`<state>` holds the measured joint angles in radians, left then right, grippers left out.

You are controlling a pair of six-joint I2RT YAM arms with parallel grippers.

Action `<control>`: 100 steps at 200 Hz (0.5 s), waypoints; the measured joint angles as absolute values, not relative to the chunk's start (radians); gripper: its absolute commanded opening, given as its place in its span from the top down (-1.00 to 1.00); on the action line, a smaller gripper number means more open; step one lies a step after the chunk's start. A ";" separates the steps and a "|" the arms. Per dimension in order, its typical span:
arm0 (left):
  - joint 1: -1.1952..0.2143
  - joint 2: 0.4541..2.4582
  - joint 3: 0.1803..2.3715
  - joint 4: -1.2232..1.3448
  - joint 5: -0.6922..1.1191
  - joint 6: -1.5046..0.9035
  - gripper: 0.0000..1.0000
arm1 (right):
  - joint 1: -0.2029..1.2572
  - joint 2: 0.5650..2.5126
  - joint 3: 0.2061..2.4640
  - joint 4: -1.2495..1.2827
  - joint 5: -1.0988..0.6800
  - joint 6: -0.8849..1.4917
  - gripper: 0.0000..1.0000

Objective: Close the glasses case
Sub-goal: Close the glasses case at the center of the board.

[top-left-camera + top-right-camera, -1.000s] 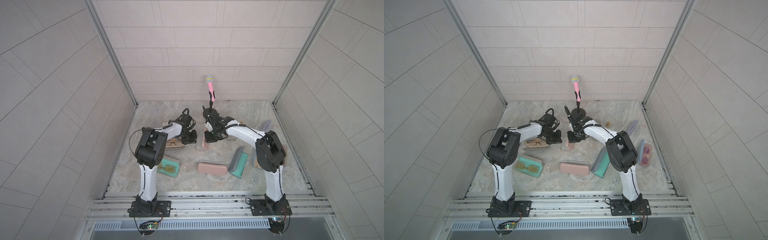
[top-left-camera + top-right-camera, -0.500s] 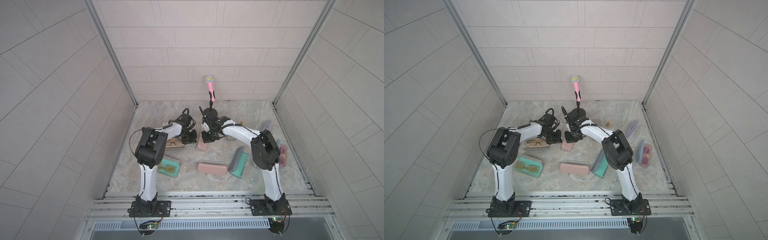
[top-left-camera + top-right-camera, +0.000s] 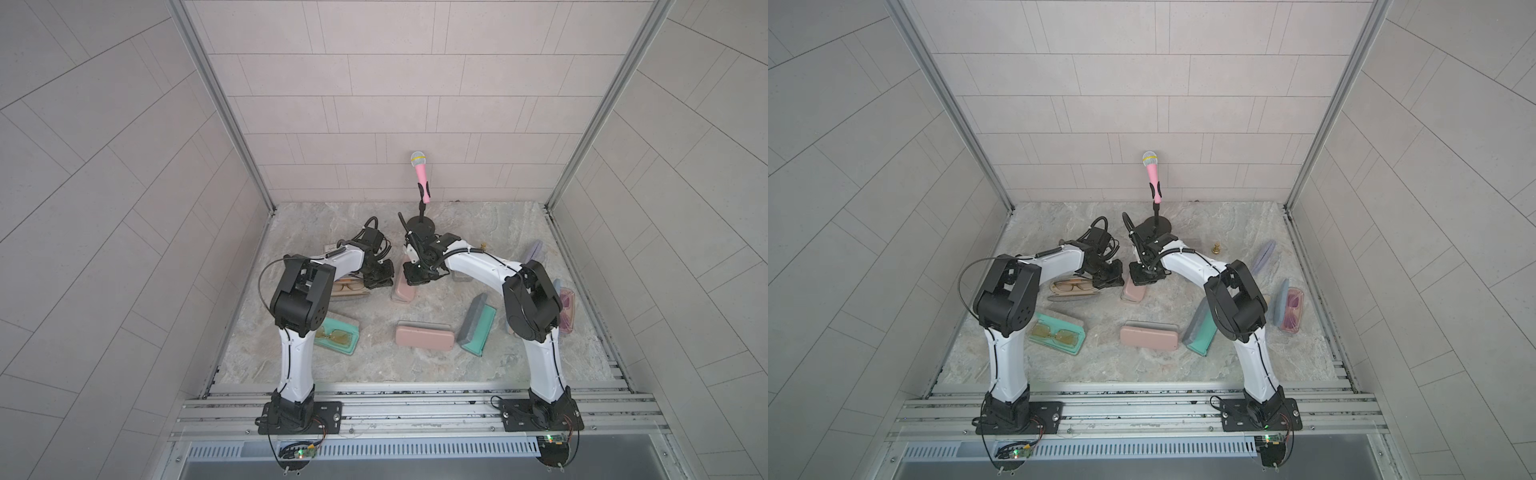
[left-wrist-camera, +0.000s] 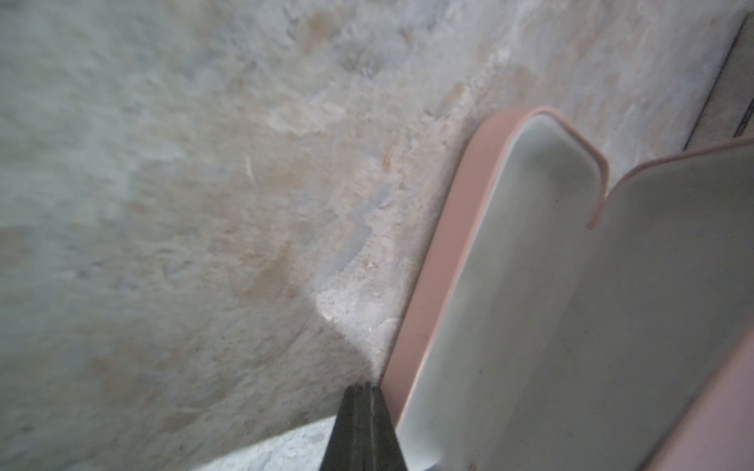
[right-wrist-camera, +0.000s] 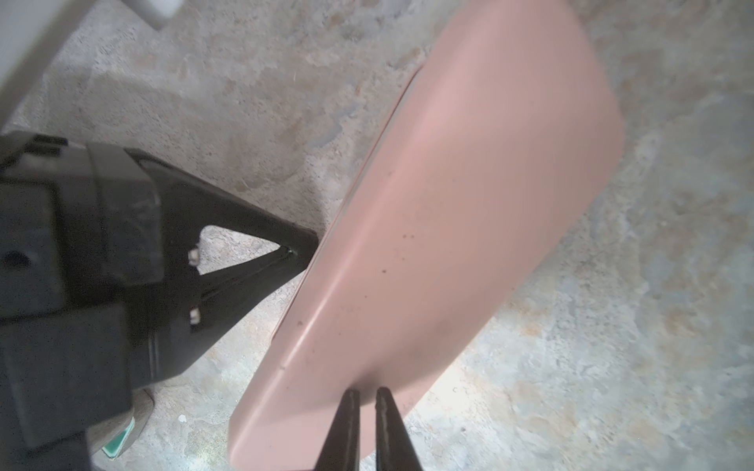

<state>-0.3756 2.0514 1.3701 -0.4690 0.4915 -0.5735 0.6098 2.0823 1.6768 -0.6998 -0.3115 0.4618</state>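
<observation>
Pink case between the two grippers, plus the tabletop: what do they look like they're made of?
pink glasses case: a smooth, seamless rigid shell with a soft satin sheen and rounded edges. Probably plastic or faux leather over a hard form; I can't tell which.
lining: pale grey and matte, possibly felt-like, but the picture is blurred.
tabletop: mottled grey-beige with a stone look and a grainy matte finish. It could be real stone or a print.

Pink glasses case [image 5: 469,224]: right hand [image 5: 364,393] tips slightly parted at its end; left hand [image 5: 296,253] pinched together, against its side.

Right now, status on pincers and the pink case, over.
Left pincer shut, beside pink case rim. Right pincer barely open, tips at lid. Case ajar. Nothing seen blocking.
</observation>
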 measured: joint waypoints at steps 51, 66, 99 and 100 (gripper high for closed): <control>-0.376 2.051 1.370 -0.469 0.492 -0.574 1.00 | 0.610 2.106 1.684 -0.679 -0.324 0.472 0.75; -0.379 2.051 1.370 -0.466 0.496 -0.574 1.00 | 0.611 2.126 1.689 -0.672 -0.323 0.472 0.74; -0.384 2.051 1.370 -0.467 0.500 -0.574 1.00 | 0.611 2.137 1.702 -0.668 -0.321 0.472 0.69; -0.384 2.051 1.370 -0.467 0.500 -0.574 1.00 | 0.611 2.137 1.702 -0.668 -0.321 0.473 0.69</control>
